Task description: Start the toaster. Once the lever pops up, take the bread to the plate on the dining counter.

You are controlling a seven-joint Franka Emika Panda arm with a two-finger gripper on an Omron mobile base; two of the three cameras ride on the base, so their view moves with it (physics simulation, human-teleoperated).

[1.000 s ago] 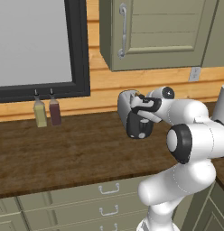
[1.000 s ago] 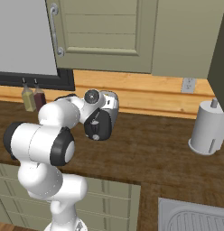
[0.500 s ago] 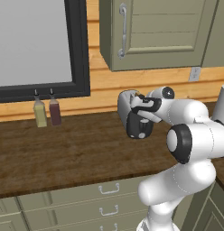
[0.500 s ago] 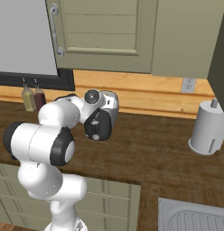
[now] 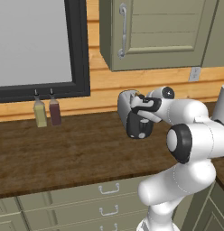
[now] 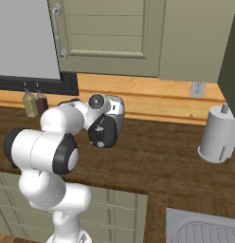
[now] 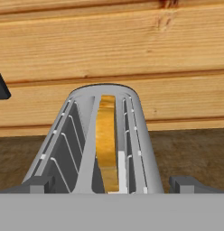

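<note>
Directly below your wide-open tool (image 7: 111, 184), the toaster (image 7: 105, 140) ran lengthwise away, the bread (image 7: 106, 135) upright in 1 slot.

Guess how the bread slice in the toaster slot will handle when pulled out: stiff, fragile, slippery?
The bread stands on edge in the toaster as a thin, flat slice, so probably light and fairly stiff. Being thin, it may crumble under a hard pinch. The wire guides beside it could snag it unless it is lifted straight.

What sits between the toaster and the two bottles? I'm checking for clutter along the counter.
Bare wood worktop lies between the toaster and the bottles, seen in the left base view.
</note>
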